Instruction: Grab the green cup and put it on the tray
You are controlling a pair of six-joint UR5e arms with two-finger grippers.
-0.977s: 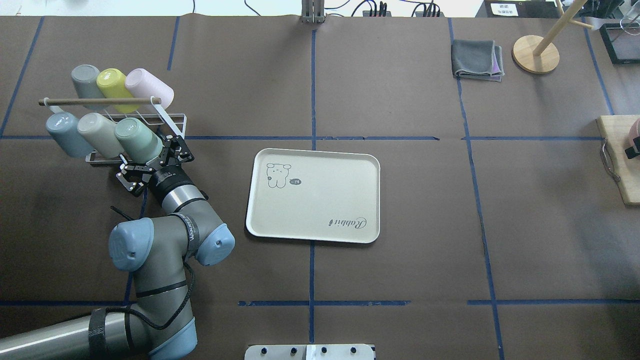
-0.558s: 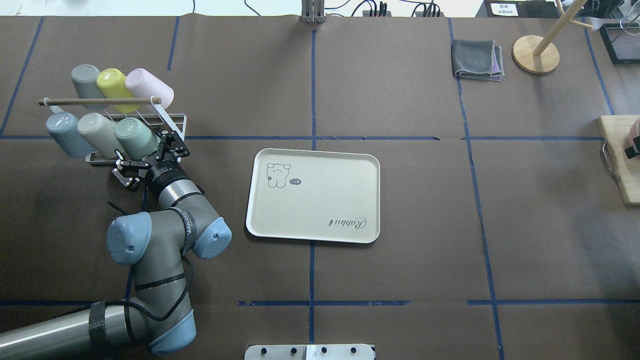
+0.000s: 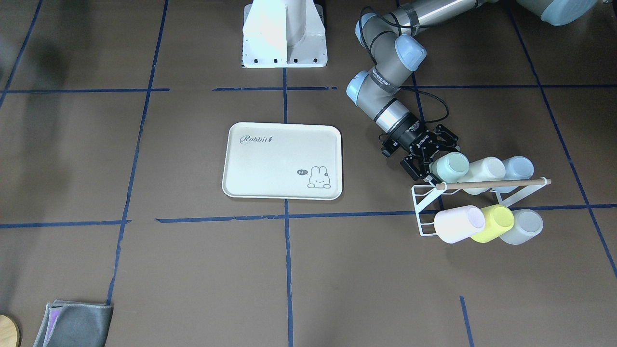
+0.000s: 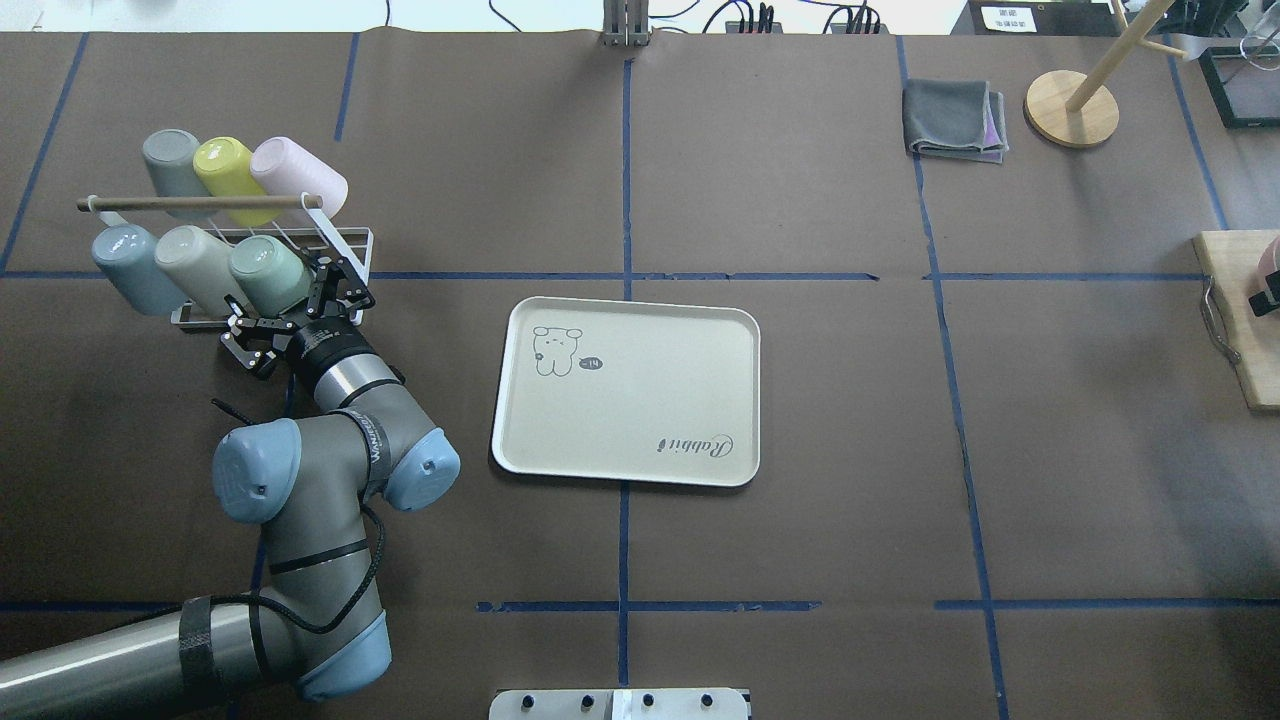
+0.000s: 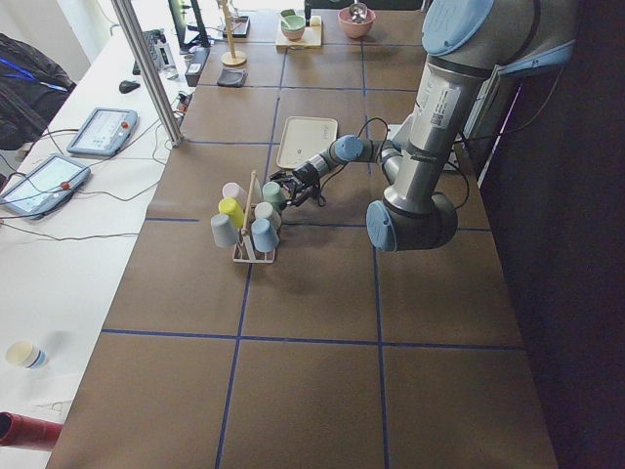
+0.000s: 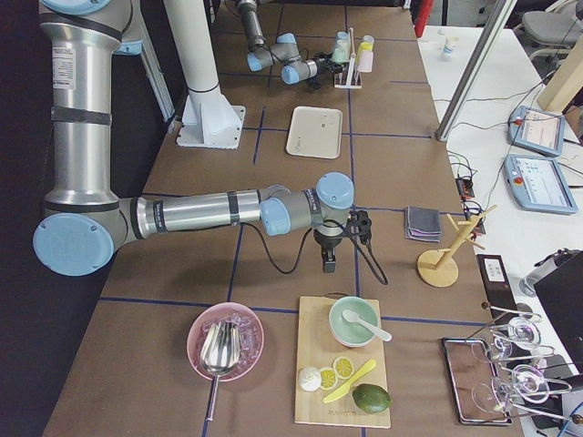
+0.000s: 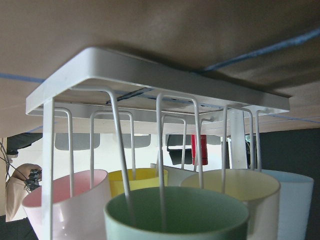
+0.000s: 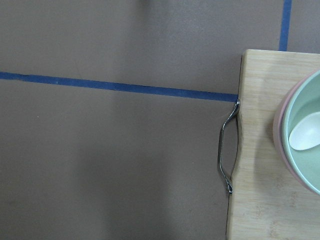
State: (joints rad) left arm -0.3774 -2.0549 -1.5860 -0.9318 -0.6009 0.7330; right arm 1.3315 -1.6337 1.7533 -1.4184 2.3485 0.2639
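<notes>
The green cup [image 4: 268,276] sits tilted on a prong of the white wire rack [image 4: 352,238], at the rack's end nearest the tray [image 4: 640,400]. A cream cup [image 4: 195,268] is just beside it, and a wooden rod [image 4: 200,203] crosses the rack. The left gripper [image 4: 280,295] is spread wide around the cup's mouth. The tray lies well apart from the rack. The right gripper [image 6: 328,259] hovers wide open above the table, pointing down.

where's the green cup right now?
Overhead view, far left: the green cup sits on the white wire rack, right end of the near row, beside the beige cup, left pincer open at it.
</notes>
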